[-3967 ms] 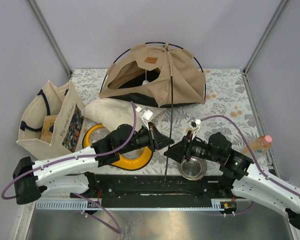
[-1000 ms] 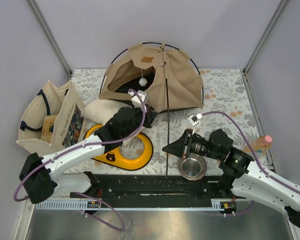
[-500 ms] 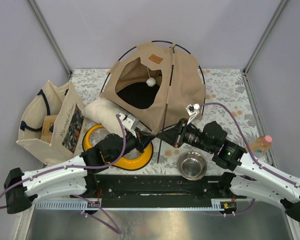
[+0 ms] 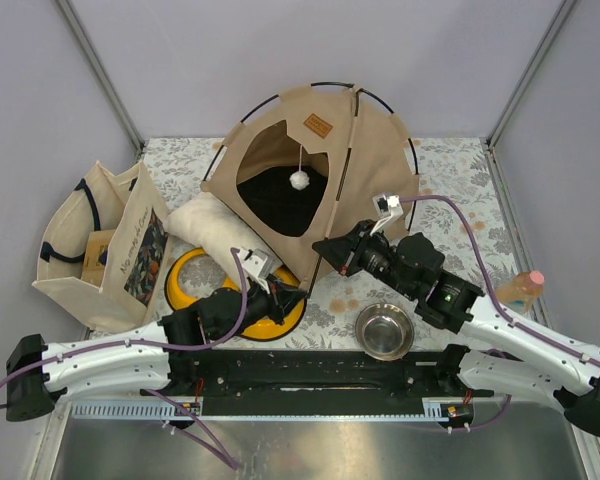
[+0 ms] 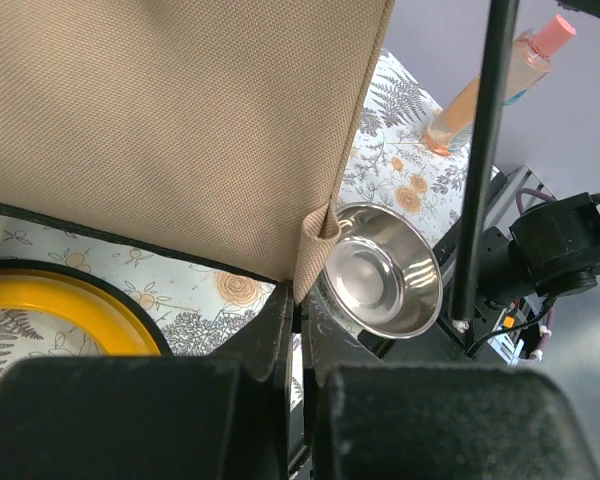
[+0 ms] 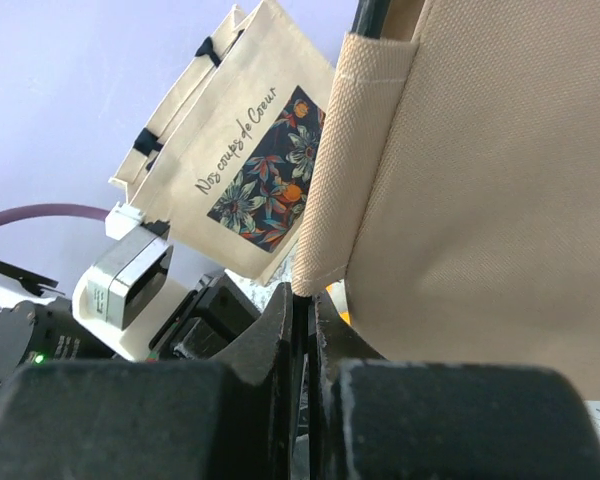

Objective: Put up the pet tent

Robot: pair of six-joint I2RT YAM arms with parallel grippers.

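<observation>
Where the overhead camera gives us the pet tent (image 4: 355,150) standing domed at the back middle of the table, doorway toward the arms and both grippers tucked against its near edge, it hides the jaws themselves. From the left wrist we note the left gripper (image 5: 298,325) clenched on the tip of a tan corner sleeve, with a steel bowl (image 5: 380,270) and a pink-capped bottle (image 5: 490,75) beyond. From the right wrist we see the right gripper (image 6: 302,300) pinched likewise on a sleeve end — the tote bag (image 6: 245,170) behind.
</observation>
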